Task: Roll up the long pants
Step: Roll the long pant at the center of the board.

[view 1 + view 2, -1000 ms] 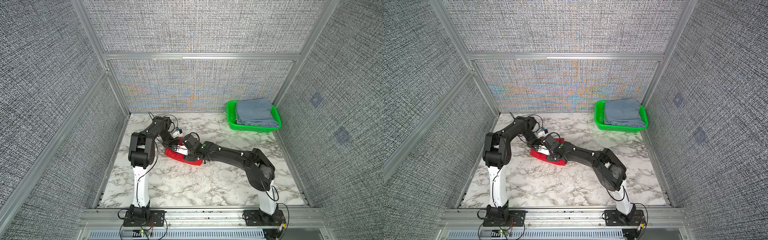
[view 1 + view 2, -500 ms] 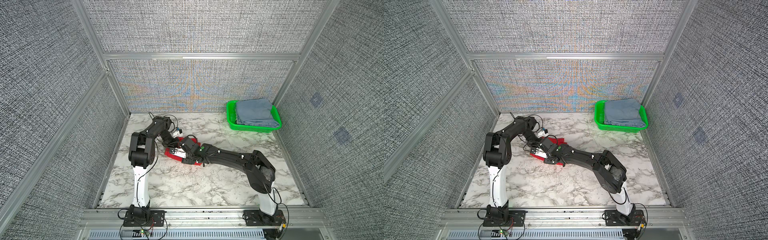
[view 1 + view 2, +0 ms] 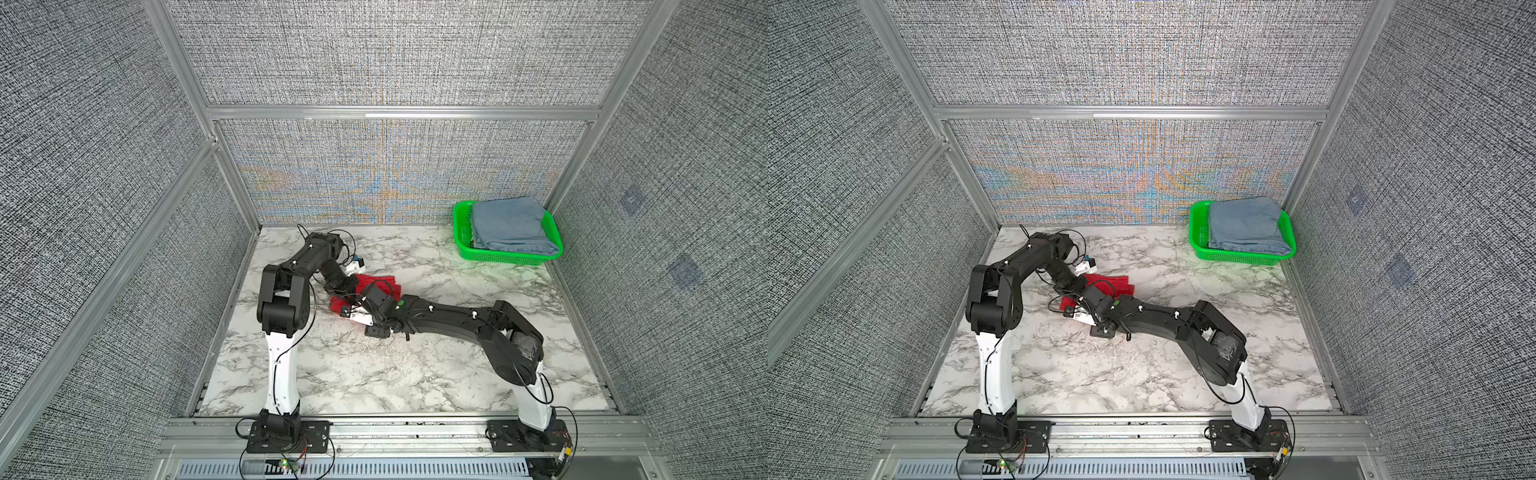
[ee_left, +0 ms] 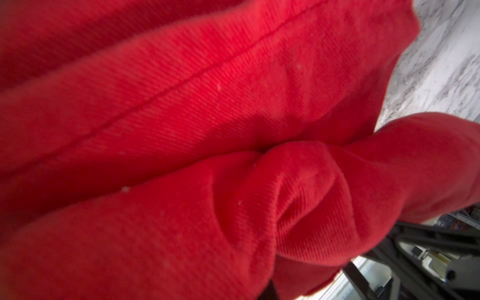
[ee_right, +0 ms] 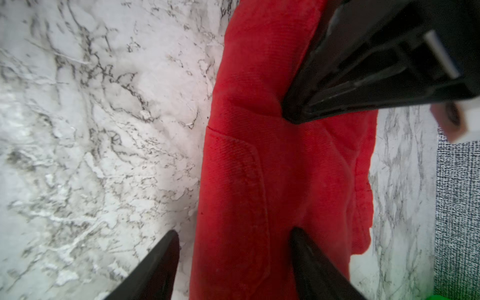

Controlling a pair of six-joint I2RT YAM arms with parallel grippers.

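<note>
The long pants (image 3: 384, 283) lie bunched in a short, thick red bundle on the marble counter (image 3: 415, 374), a little off its centre toward 10 o'clock, and both arms meet over it. A flatter layer spreads out from under the bundle toward 2 o'clock.

The left hand (image 3: 348, 289) reaches the bundle from 11 o'clock. In the right wrist view its tips (image 5: 292, 114) are pressed together with no gap and sunk into a pucker of the cloth, pinching a fold. In the left wrist view red fabric (image 4: 233, 130) fills nearly everything, one rounded fold doubled over another with a stitched seam running across, and only a strip of marble shows at one edge.

The right hand (image 3: 344, 309) comes in low from 4 o'clock, its forearm close above the counter. Its jaws stand apart: in the right wrist view (image 5: 235, 232) one finger (image 5: 155, 262) is over bare marble just beside the bundle's edge, and the other is over the cloth, so the edge sits between them ungripped.

At the counter's 1 o'clock corner a green basket (image 3: 460, 226) holds a folded blue-grey garment (image 3: 509, 224), well apart from the pants.
</note>
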